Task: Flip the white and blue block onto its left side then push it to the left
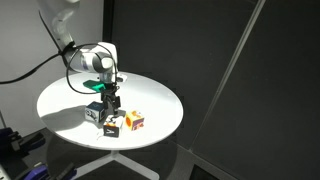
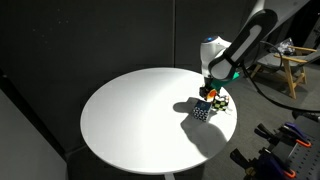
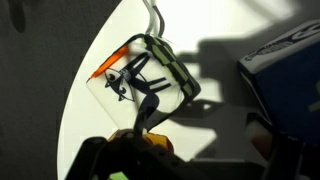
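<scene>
White and blue block [image 1: 95,113] sits just off to one side of the gripper [image 1: 108,99], not between its fingers, which look spread apart and empty in the wrist view.

The round white counter [image 1: 60,95] is smooth, with a faint satin sheen that takes soft shadows. The robot arm's white shell [image 2: 212,50] looks like glossy moulded plastic, and its black end effector [image 1: 107,103] is duller. The small white and blue block [image 2: 201,111] appears smooth-faced. The dark wall panels [image 2: 60,40] are matt, and the pale wooden frame [image 2: 290,62] looks bare.
</scene>
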`<state>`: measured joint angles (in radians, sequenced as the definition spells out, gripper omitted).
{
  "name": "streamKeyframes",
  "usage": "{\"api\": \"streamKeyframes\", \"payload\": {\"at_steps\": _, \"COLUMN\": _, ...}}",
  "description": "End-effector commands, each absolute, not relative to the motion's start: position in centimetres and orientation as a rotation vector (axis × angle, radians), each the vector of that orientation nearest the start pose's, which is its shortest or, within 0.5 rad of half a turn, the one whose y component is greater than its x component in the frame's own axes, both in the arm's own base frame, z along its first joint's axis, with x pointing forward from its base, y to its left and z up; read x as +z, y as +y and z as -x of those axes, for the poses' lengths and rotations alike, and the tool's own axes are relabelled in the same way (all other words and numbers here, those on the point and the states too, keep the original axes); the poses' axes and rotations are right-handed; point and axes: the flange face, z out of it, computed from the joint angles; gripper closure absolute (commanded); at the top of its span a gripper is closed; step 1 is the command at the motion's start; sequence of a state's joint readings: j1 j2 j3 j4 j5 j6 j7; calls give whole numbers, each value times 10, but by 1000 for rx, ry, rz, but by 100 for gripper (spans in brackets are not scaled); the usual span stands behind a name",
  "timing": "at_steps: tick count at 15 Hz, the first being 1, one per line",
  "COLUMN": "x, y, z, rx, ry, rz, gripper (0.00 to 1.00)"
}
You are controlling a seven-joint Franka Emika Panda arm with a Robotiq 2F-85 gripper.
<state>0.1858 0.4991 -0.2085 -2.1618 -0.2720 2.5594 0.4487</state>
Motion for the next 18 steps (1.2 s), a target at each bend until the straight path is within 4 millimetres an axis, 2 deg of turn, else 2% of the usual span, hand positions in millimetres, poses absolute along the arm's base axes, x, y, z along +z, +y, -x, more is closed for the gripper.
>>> {"api": "streamKeyframes", "payload": {"at_steps": 1, "x": 159, "y": -5, "z": -546, "rx": 53, "ry": 334, "rz": 3396, "gripper": 0}}
{"api": "streamKeyframes", "payload": {"at_steps": 18, "x": 159, "y": 40, "z": -532, "rx": 35, "ry": 140, "rz": 3419, "gripper": 0}}
